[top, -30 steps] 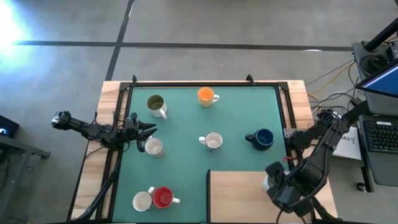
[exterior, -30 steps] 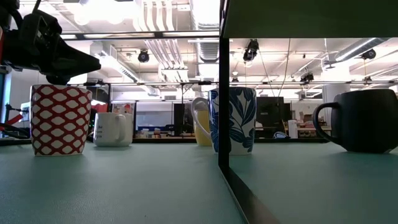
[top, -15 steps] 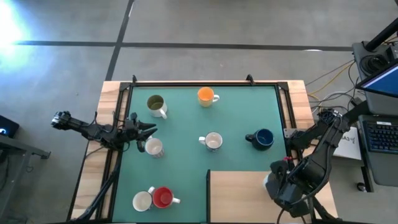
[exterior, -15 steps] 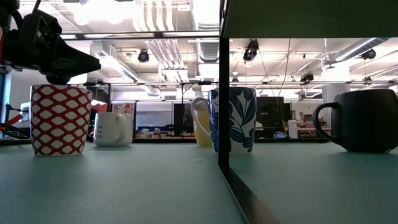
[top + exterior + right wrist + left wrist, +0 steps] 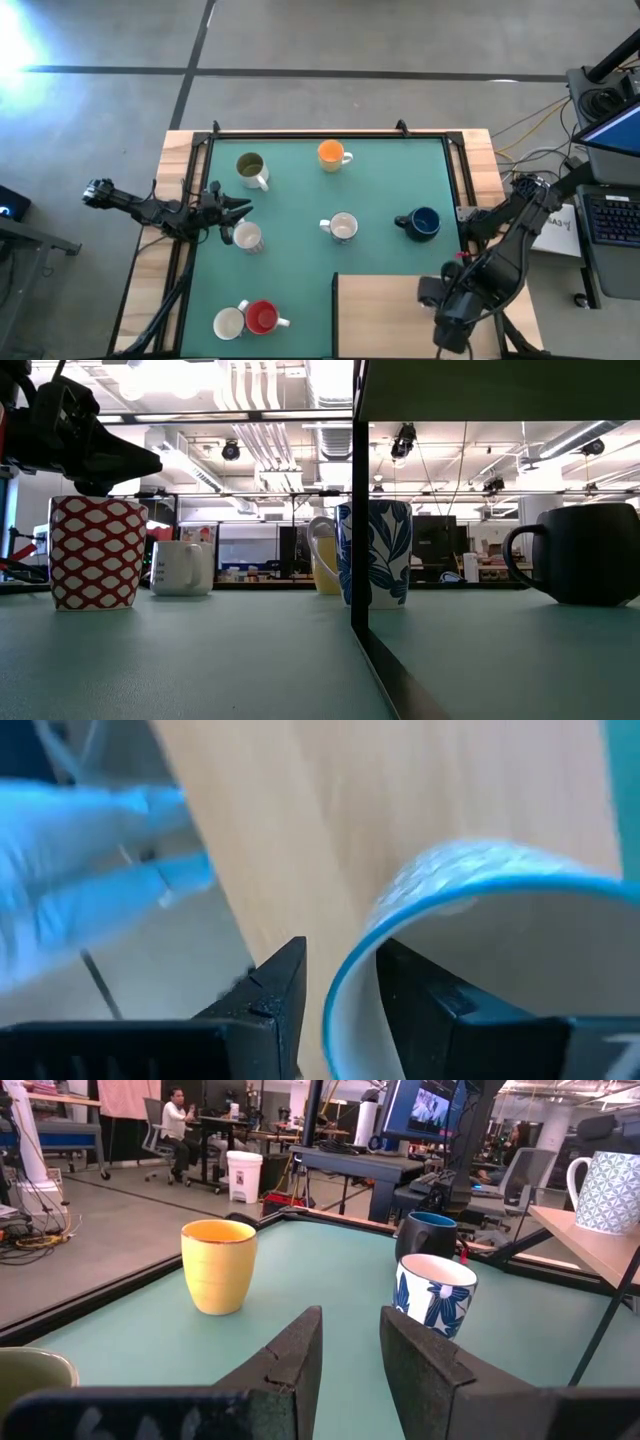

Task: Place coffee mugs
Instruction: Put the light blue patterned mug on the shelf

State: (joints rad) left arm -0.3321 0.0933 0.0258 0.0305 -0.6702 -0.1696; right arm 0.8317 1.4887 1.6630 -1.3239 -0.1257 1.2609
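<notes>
Several coffee mugs stand on the green mat: an olive-lined one (image 5: 250,167), an orange one (image 5: 331,154), a blue-flowered white one (image 5: 343,227), a dark blue one (image 5: 424,222), a white one (image 5: 247,238), and a white (image 5: 228,323) and a red one (image 5: 262,317) near the front. My left gripper (image 5: 236,208) waits open at the mat's left, nothing between its fingers (image 5: 350,1350). My right gripper (image 5: 432,293) points steeply down over the wooden platform (image 5: 385,315), open, its fingers either side of the wall of a blue-rimmed white mug (image 5: 470,920). My right gripper comes at the blue-rimmed mug from above, one finger (image 5: 430,1000) inside it and one (image 5: 275,985) outside, with the rim (image 5: 335,990) between them. Whether either finger touches the wall I cannot tell. The mug stands upright on the platform (image 5: 610,1190).
The raised wooden platform fills the near right corner, its edge (image 5: 360,510) standing above the mat. A black frame (image 5: 330,134) rims the mat. A blurred pale-blue shape (image 5: 90,860) shows beyond the platform's edge. Bare mat lies between the middle mugs and the front ones.
My right gripper has rolled about its own axis over the platform. It now covers the white mug that showed beside it a second ago.
</notes>
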